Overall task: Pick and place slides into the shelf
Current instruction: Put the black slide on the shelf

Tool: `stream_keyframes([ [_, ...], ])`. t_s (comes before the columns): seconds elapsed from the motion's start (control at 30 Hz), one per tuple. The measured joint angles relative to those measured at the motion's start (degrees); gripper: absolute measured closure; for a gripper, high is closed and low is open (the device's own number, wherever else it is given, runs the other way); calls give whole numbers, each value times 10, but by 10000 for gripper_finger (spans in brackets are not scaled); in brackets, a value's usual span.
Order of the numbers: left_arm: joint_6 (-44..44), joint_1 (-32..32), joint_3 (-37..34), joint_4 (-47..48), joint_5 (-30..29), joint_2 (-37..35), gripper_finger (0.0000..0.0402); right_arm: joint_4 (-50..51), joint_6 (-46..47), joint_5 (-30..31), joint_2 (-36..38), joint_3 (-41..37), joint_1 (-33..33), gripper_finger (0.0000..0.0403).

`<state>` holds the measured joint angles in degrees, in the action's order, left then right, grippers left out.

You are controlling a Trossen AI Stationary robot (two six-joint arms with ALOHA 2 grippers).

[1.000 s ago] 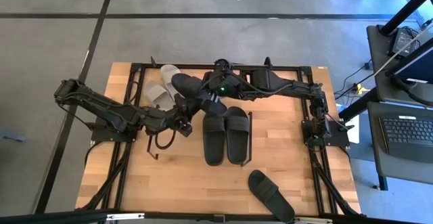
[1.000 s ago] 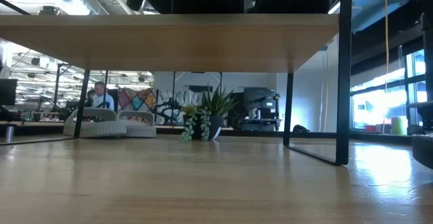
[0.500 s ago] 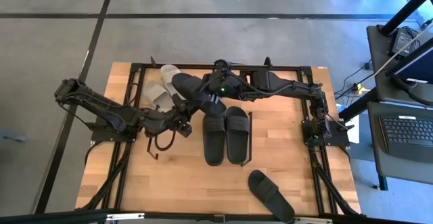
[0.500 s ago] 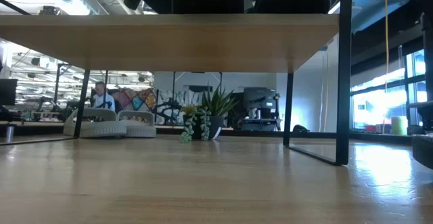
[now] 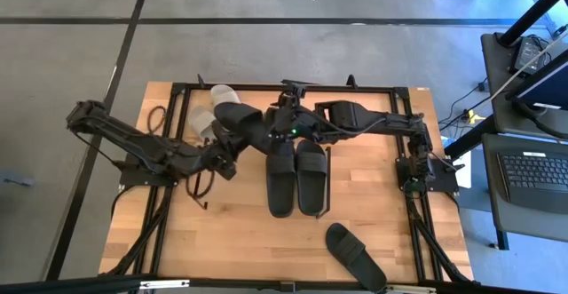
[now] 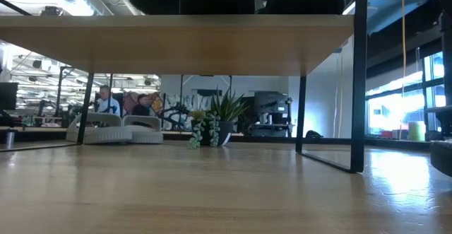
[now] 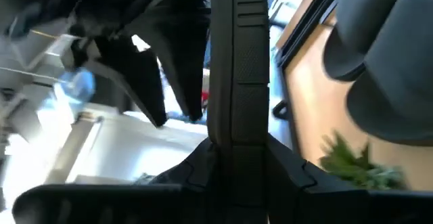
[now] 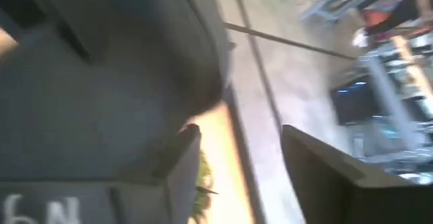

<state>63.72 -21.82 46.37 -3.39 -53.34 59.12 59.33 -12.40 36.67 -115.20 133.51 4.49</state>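
Right jaws apart, left jaws nearly shut, holding a black slide; four black slides (image 5: 281, 183), two grey-white slides (image 5: 222, 94)

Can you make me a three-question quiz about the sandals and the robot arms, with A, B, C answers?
1. Where is the lone black sandal?
A. on the floor
B. on the table, near its edge, away from the others
C. inside a box

2. How many light sandals can you see from above?
A. two
B. five
C. none

3. How do the jaws of the right gripper stand?
A. shut tight on a plant
B. open, with nothing between them
C. shut on a white sandal

Answers:
1. B: from above, it lies by itself on bare wood close to the table's edge.
2. A: two pale ones sit together at the far side.
3. B: the right wrist view shows floor through the gap between the jaws.
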Motion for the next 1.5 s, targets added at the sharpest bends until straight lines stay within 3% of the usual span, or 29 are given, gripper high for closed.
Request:
stream_keyframes([
  [0.17,-40,0,0,95,100,-68,328,2,-29,80,0,0,22,145],
  [0.3,-21,0,0,146,116,-101,328,16,-26,97,0,0,40,130],
  [0.53,-3,0,-43,159,130,-151,328,92,65,96,0,0,83,127],
  [0.83,31,1,-128,74,251,-262,328,110,140,93,0,0,137,127],
  [1.07,133,1,-223,-49,274,-309,328,70,137,90,0,0,178,127],
  [1.23,134,1,-241,-76,276,-315,328,-2,87,62,-15,0,198,127],
  [1.4,135,1,-241,-78,278,-315,328,-58,-24,63,-63,0,209,127],
  [1.5,135,1,-241,-78,278,-315,328,-87,-90,114,-96,0,224,127],
])
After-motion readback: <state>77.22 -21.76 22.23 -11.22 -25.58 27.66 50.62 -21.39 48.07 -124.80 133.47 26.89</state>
